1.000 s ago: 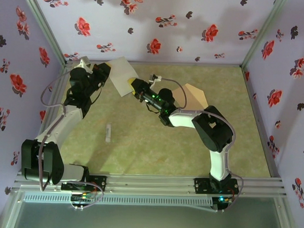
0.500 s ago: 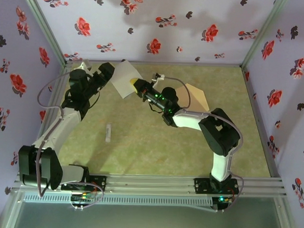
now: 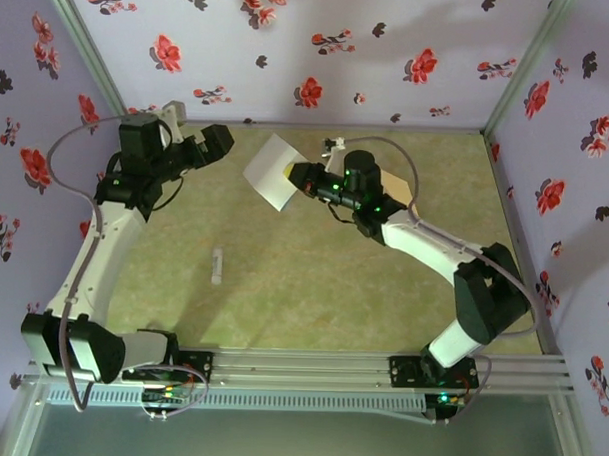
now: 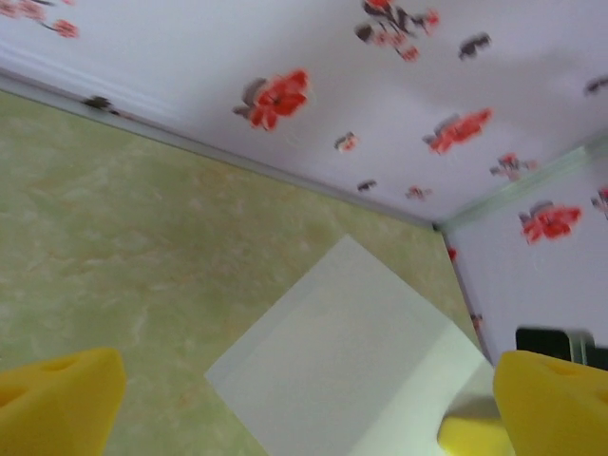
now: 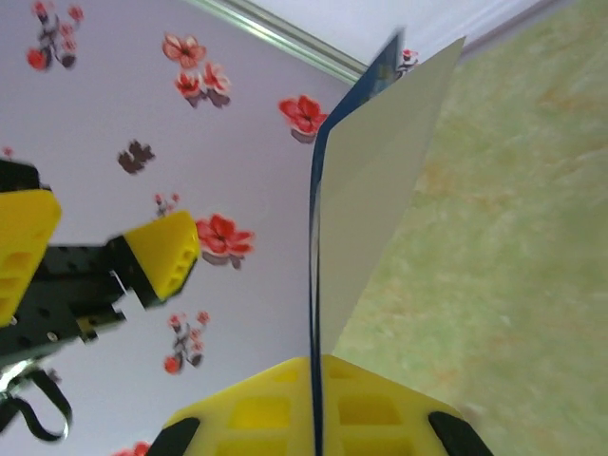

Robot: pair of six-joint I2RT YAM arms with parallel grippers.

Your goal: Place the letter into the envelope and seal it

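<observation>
letter: being held up, far centre | right gripper: pinching its right edge, jaws clamped on it | left gripper: gaping wide, gripping nothing, just left of letter | envelope: lying far right, partly behind right arm | handling: likely light, floppy, creasing easily; gripping an edge suits it

- Pale lilac walls are closing in three sides, each carrying a scattered print of red and dark flowers.
- Grey metal corner posts are rising where the walls are meeting.
- A mottled yellow-green tabletop is lying flat between the walls, catching soft, even light.
- A silver metal rail is running across the near edge.
- A dull grey-green panel is stretching along the bottom, in front of the rail.
</observation>
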